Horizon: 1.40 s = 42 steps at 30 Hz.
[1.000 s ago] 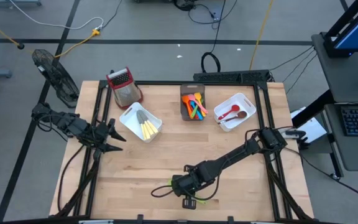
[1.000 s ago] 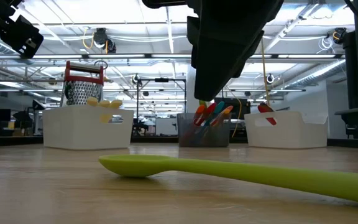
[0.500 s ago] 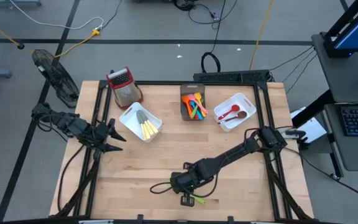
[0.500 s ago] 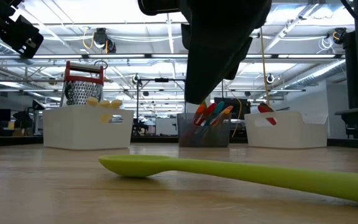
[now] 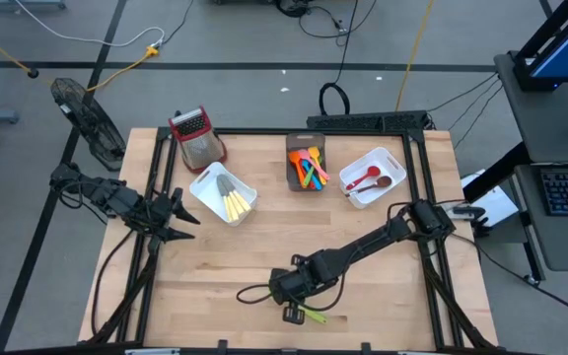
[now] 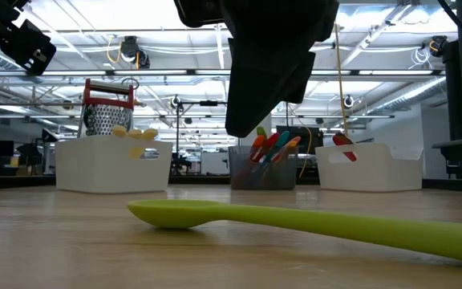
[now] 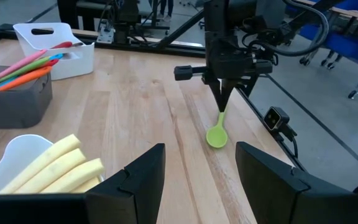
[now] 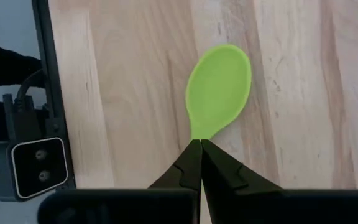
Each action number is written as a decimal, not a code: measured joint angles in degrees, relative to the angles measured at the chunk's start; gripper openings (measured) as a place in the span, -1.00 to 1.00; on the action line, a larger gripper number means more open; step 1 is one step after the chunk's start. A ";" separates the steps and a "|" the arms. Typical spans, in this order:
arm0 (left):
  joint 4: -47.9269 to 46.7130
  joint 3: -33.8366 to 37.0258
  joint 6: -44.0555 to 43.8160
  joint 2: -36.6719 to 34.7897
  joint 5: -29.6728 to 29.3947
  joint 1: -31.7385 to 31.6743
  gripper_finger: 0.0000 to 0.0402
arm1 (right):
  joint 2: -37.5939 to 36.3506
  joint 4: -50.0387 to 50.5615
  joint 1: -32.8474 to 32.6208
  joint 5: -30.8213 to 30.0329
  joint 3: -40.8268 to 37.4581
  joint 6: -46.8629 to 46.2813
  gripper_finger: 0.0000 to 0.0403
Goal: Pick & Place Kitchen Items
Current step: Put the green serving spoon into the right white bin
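Observation:
A lime-green spoon (image 5: pixel 313 316) lies flat on the wooden table near its front edge, bowl toward the left (image 6: pixel 167 213). My right gripper (image 6: pixel 239 128) is shut and hangs a little above the spoon's handle, fingers slanting down, touching nothing; the right wrist view shows its tips (image 8: pixel 201 152) over the neck of the spoon (image 8: pixel 219 87). My left gripper (image 5: pixel 187 221) waits open at the table's left edge, empty (image 7: pixel 201 155).
At the back stand a white bin with yellow-handled knives (image 5: pixel 223 192), a dark grey bin of coloured spoons (image 5: pixel 306 163) and a white bin with a red and a brown spoon (image 5: pixel 373 177). A red-topped grater (image 5: pixel 197 138) stands far left. A small camera (image 8: pixel 36 162) sits at the front edge.
My right gripper, still shut, has edged a little toward the table's left above the green spoon and rolled slightly. The spoon lies where it was.

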State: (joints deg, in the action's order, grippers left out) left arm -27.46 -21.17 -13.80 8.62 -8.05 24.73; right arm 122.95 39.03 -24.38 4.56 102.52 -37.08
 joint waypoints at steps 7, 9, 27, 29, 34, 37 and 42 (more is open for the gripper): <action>0.00 0.00 0.04 0.00 0.00 -0.01 0.00 | 0.00 0.02 0.62 0.13 0.00 -1.25 -0.94; 0.00 0.00 0.04 0.00 0.00 -0.01 0.00 | -0.02 0.02 0.74 0.35 0.00 -1.27 -0.85; -0.13 0.00 0.24 -0.01 0.00 -0.02 0.00 | -0.02 -1.49 0.65 9.14 -3.59 -2.80 -0.12; -0.23 0.00 0.27 -0.01 0.00 -0.01 0.00 | -0.02 -1.74 0.65 9.14 -3.60 -2.78 -0.14; -0.24 0.00 0.61 0.00 0.00 -0.02 0.00 | -0.02 -5.14 0.65 9.08 -3.60 -2.78 -0.17; -0.21 0.00 0.59 -0.02 0.00 -0.01 0.00 | -0.04 -5.29 0.65 8.64 -3.58 -2.72 -0.17; -0.24 0.00 0.59 -0.02 0.00 0.00 0.00 | 2.27 -6.67 0.60 9.32 -3.58 -3.20 -0.17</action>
State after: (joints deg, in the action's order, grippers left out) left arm -27.70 -21.17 -13.21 8.60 -8.05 24.73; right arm 125.22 32.36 -23.77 13.87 98.94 -40.28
